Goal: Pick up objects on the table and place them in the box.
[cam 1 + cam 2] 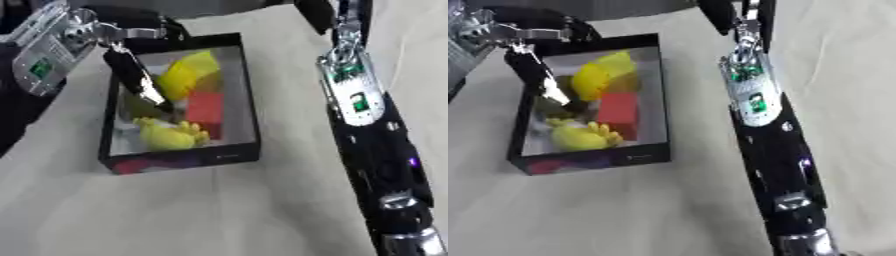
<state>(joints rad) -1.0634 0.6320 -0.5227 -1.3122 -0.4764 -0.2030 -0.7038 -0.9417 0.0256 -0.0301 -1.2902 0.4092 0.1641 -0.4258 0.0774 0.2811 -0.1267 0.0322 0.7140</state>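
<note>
Left hand [140, 80] reaches down from the upper left of the frame into the black box [249, 100], its dark fingers straight and holding nothing, tips near a red block [206, 112]. Inside the box also lie a yellow curved piece [188, 72] at the far end and a yellow toy [171, 135] at the near end. Right arm [363, 125] stretches along the right side toward the upper edge, over the beige cloth table [175, 215]; its hand is at the top of the frame.
</note>
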